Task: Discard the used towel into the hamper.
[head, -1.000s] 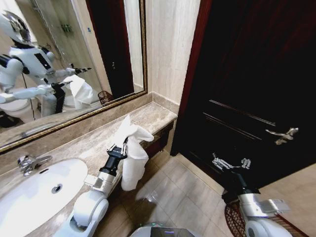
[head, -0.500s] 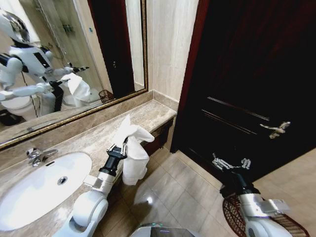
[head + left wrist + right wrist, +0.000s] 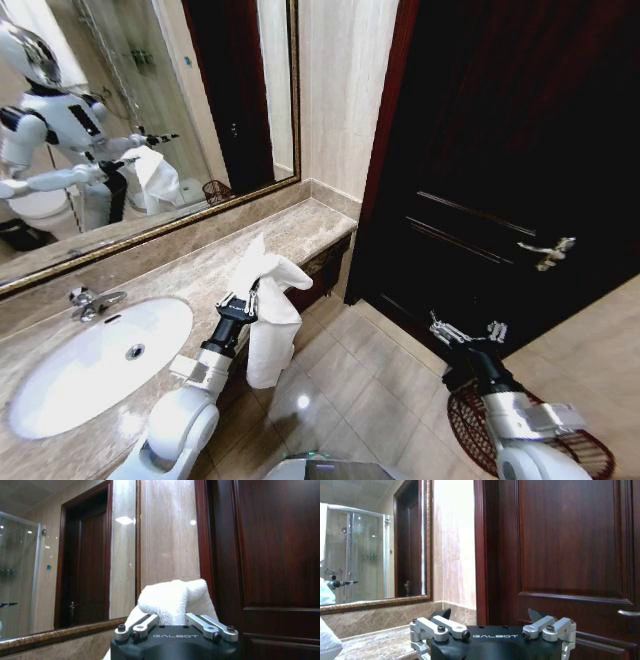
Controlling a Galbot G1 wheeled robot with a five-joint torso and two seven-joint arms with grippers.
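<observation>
- Broadly, a dark wooden door [image 3: 500,170] fills the right of the head view, with a metal lever handle [image 3: 545,253] on it; the tiled floor [image 3: 370,390] runs below.
- Along the left runs a marble counter [image 3: 200,270] with a white oval sink [image 3: 95,360] and a chrome faucet [image 3: 95,300], under a gold-framed mirror [image 3: 150,100] that reflects the robot.
- The hamper [image 3: 470,430], a dark reddish-brown open-weave basket, stands on the floor at the lower right, partly hidden behind the right arm.
- The towel [image 3: 268,310], white and folded, hangs down from the left gripper [image 3: 250,297] beside the counter's front edge, well apart from the hamper; the left wrist view shows it bunched between the two fingers [image 3: 145,624].
- The left gripper is clamped on the towel's upper part.
- The right gripper [image 3: 468,330] is held out before the door, well above the hamper, its fingers [image 3: 437,624] spread apart with nothing between them.
</observation>
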